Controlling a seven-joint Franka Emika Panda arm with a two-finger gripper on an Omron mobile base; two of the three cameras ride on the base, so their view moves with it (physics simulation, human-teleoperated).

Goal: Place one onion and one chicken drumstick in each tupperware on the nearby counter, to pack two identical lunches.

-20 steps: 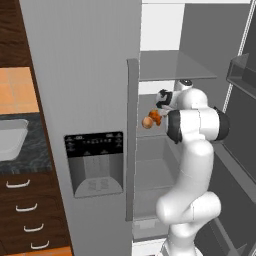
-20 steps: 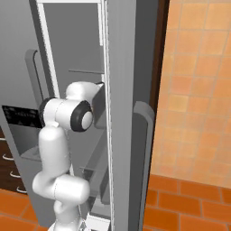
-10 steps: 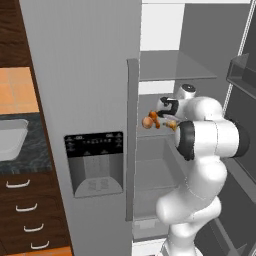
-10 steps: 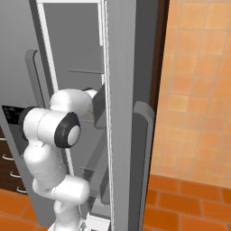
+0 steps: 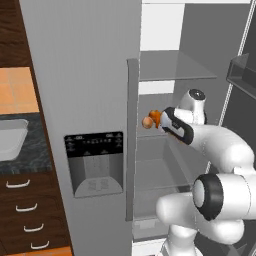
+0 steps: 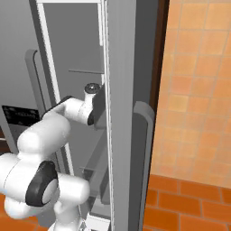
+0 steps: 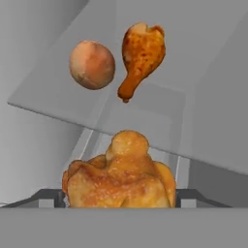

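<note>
— What is the gripper (image 5: 156, 120) carrying?

— A chicken drumstick (image 7: 119, 177), clamped between the two dark fingers (image 7: 48, 197). In the hand view it is golden orange-brown with a rough, mottled skin, its bulbous end spread wide between the tips and a rounded knob rising above. In the left base view it is hidden behind the hand, just inside the open fridge (image 5: 90, 75) beside the edge of the closed door.

— And the rest of the food?

— Past the held piece, a grey fridge shelf (image 7: 193, 131) carries a second drumstick (image 7: 140, 55), thick end away from the camera and thin paler end pointing toward it. Just beside it, not touching, sits a round onion (image 7: 92, 64), tan to pinkish-orange. Both lie near the shelf's front edge.

— The counter?

— A dark marbled counter (image 5: 22, 157) with a pale sink (image 5: 10, 145) lies at the left, over brown drawers (image 5: 25, 220).
</note>
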